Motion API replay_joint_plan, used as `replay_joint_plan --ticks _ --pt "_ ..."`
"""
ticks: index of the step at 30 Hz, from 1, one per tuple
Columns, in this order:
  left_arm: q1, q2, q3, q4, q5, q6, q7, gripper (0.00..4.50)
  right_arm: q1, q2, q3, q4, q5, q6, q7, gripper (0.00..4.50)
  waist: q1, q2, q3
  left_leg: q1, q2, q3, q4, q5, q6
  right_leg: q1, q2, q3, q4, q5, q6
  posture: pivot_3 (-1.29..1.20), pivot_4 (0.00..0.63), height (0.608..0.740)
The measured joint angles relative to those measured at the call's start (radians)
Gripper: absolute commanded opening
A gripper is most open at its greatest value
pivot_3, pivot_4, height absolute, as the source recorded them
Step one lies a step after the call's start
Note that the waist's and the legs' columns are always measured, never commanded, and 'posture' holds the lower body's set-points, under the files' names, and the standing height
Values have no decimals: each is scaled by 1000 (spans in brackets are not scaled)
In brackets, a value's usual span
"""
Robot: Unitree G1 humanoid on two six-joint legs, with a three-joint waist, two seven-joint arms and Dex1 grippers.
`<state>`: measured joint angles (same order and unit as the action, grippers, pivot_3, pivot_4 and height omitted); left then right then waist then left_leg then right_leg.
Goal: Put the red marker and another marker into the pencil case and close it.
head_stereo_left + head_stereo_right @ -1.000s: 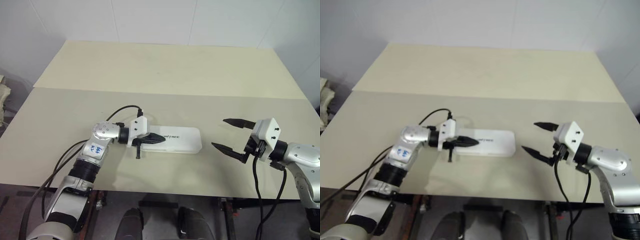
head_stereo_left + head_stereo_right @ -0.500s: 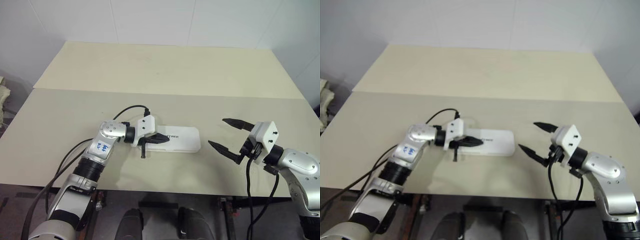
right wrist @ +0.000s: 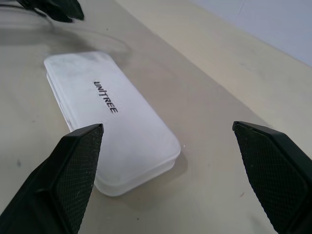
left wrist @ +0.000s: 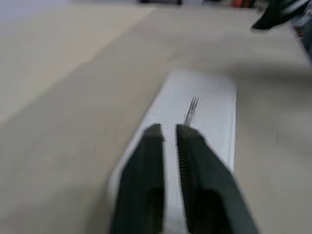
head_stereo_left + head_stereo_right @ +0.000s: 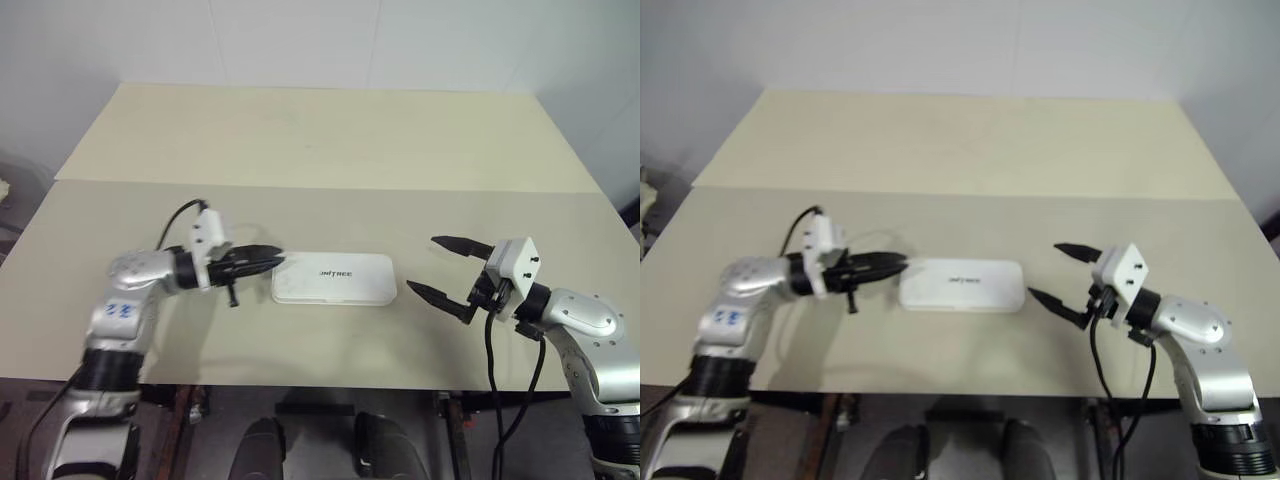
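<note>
On the table (image 5: 300, 150), closed pencil case (image 5: 335, 277) lengthwise left-to-right.

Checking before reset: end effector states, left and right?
Left end effector: fingers slightly apart, holding nothing, beside the pencil case.
Right end effector: wide open, empty.

The closed lid of the pencil case (image 3: 117, 131) carries the word "UNITREE" in small dark capitals, running along the length of the white lid near its middle; from the right wrist view every letter is plain. From the head views the same lettering shows as a short dark line, hard to spell out. A white sticker (image 5: 120, 309) on the left arm bears blue handwritten marks, too small to read.
</note>
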<state>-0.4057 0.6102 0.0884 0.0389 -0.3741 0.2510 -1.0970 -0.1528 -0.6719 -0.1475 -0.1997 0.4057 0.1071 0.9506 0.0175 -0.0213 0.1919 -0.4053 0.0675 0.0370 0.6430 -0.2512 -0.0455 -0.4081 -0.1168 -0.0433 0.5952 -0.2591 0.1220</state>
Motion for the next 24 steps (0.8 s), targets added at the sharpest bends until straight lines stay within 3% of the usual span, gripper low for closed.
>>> replay_joint_plan --ticks 8,24 --pt "104 44 88 -68 -56 -28 -20 4442 -64 -27 -1 85 1 -43 83 4500 6 0 0 0 0 0 2 0 0 0 0 0 -1 -1 -5 0 150 740" --pt "67 63 99 -73 -89 -77 -16 4478 16 -48 -79 57 57 -41 107 4500 3 0 0 0 0 1 1 -1 -1 0 0 0 -1 1 -1 0 150 740"
